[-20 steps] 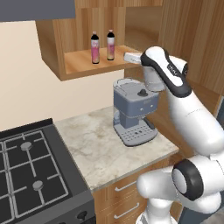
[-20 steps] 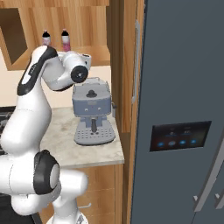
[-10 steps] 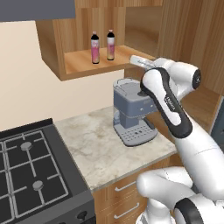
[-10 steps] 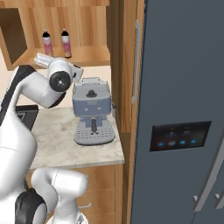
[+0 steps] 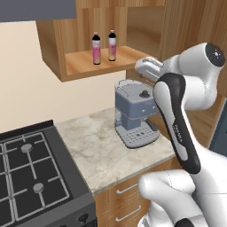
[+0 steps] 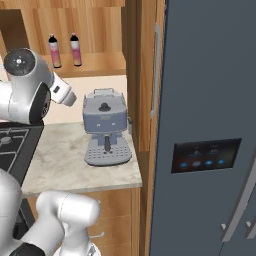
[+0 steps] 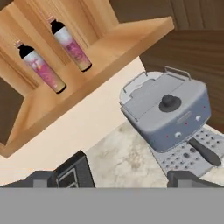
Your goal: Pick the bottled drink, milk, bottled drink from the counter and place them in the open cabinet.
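change: arm has swung back from the open cabinet (image 5: pixel 80 66) over the last second — hand now off to the cabinet's right, above the coffee machine (image 5: pixel 135 113)
gripper: gripper (image 7: pixel 118 179) spread wide, nothing between the fingertips
bottled drinks: both bottles (image 5: pixel 96 48) (image 5: pixel 112 45) upright on the cabinet shelf, side by side, not touching — same spots as a second ago
milk: can't find the carton on the visible counter (image 5: pixel 102 150)
meaning: two of three look placed; milk probably next
around: stove (image 5: pixel 31 177) left, fridge (image 6: pixel 210 125) right
in the way: coffee machine sits right under the shelf, likely needs clearing on any reach
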Available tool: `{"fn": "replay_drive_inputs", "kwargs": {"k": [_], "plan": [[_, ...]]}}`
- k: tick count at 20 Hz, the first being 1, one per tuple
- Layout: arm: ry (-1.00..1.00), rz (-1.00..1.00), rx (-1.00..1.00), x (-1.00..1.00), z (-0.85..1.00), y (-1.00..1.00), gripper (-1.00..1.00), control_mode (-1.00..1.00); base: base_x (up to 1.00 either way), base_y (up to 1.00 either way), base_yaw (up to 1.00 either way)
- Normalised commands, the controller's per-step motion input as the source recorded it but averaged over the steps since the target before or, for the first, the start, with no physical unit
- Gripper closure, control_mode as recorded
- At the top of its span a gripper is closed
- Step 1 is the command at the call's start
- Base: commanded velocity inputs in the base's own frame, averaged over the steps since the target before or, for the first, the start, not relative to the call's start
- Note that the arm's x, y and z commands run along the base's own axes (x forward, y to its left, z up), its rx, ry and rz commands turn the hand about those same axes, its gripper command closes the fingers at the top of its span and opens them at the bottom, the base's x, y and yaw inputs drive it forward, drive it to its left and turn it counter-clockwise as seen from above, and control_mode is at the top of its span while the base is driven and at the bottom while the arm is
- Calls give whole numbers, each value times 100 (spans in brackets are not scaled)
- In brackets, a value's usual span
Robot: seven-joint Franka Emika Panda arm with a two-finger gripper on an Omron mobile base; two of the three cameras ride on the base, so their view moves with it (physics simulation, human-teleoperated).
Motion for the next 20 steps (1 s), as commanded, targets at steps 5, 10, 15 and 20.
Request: {"fn": "replay_drive_inputs", "kwargs": {"k": [5,10,15,20], "plan": [[24,-5,-5,-100,-95,-15,-100,-100,0,0,0],[-25,0,-9,-53,-84,-1,-100,-100,0,0,0],[-25,1,0,-4,-16,0,-100,-100,0,0,0],[0,0,0,0,0,0,-100,100,-8,0,0]]}}
